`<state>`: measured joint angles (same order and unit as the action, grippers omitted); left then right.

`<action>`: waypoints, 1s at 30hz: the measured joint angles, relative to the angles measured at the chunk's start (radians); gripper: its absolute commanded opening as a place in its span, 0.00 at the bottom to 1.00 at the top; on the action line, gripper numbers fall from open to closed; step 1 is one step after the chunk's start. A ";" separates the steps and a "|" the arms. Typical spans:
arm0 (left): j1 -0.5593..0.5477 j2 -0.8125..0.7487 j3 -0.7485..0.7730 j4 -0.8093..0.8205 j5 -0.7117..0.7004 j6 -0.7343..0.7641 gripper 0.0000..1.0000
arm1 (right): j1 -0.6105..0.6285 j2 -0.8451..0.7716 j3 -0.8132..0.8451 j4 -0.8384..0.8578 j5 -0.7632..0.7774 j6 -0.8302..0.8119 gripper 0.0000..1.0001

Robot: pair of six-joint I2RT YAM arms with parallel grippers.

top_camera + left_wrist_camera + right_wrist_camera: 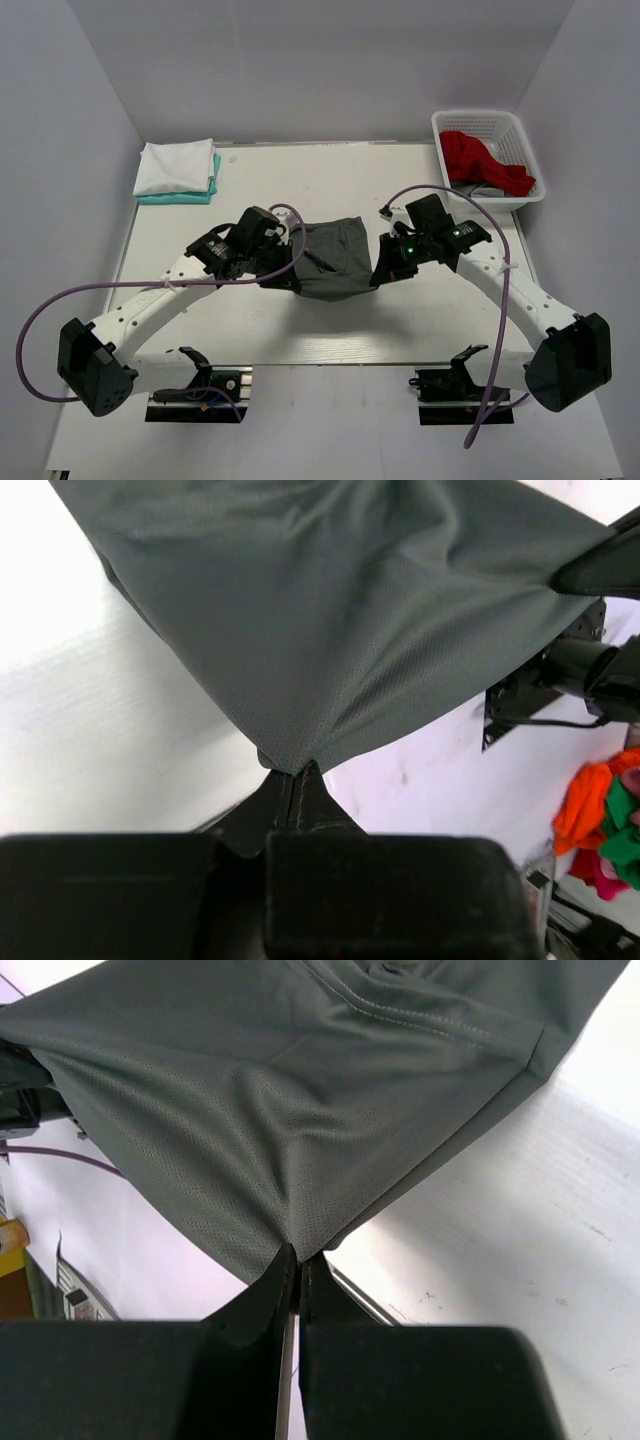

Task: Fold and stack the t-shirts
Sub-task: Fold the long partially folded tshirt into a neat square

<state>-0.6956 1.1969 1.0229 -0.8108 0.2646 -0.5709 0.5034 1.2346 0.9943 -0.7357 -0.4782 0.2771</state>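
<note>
I see a white basket at the table's far right with a red t-shirt inside; far left, a folded white t-shirt lies on a teal t-shirt. Mid-table, the dark grey t-shirt stretches creased between the arms, with the left gripper and the right gripper each clamped on an edge.

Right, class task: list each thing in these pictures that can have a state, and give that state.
left gripper: shut on the dark grey t-shirt
right gripper: shut on its opposite edge
dark grey t-shirt: pinched both sides, not yet stacked
white t-shirt: folded, atop the teal t-shirt
teal t-shirt: folded, underneath
red t-shirt: crumpled, in the white lattice basket
white lattice basket: upright, holds red t-shirt
</note>
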 measured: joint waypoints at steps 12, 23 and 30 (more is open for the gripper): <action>0.019 0.060 0.090 0.016 -0.153 0.004 0.00 | -0.023 0.061 0.112 0.031 0.062 0.023 0.00; 0.048 0.284 0.249 0.058 -0.410 -0.040 0.00 | -0.076 0.245 0.247 0.162 0.071 0.075 0.00; 0.108 0.386 0.302 0.085 -0.463 -0.043 0.00 | -0.117 0.445 0.399 0.188 0.027 0.082 0.00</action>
<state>-0.5880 1.5826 1.3251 -0.7254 -0.1989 -0.6136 0.3862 1.6798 1.3937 -0.5472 -0.4507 0.3595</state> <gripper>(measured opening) 0.033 0.022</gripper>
